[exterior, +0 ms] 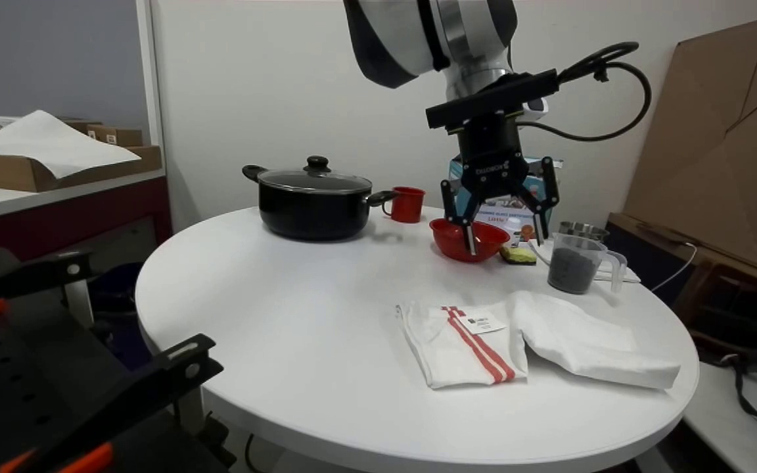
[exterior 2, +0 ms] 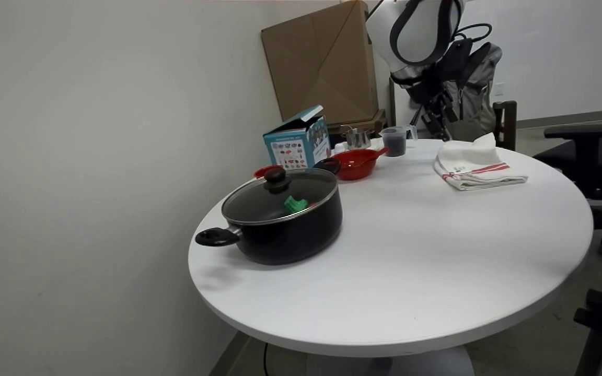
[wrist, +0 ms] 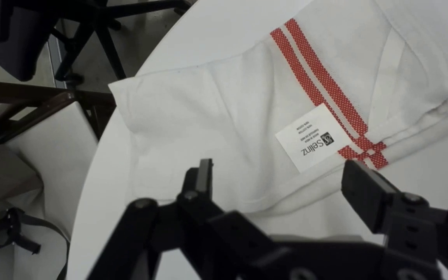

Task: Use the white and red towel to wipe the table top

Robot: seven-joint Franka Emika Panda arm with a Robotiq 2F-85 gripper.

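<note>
The white towel with red stripes lies folded on the round white table top. Its striped part is flat with a paper tag on it, and its plain part is bunched up at one side. It also shows in an exterior view and fills much of the wrist view. My gripper is open and empty, with its fingers spread wide. It points down above the table, on the towel's wall side, apart from the towel. In the wrist view the gripper shows in front of the towel's near edge.
A black lidded pot and a red mug stand near the wall. A red bowl, a sponge, a measuring cup, a metal cup and a blue box stand near the gripper.
</note>
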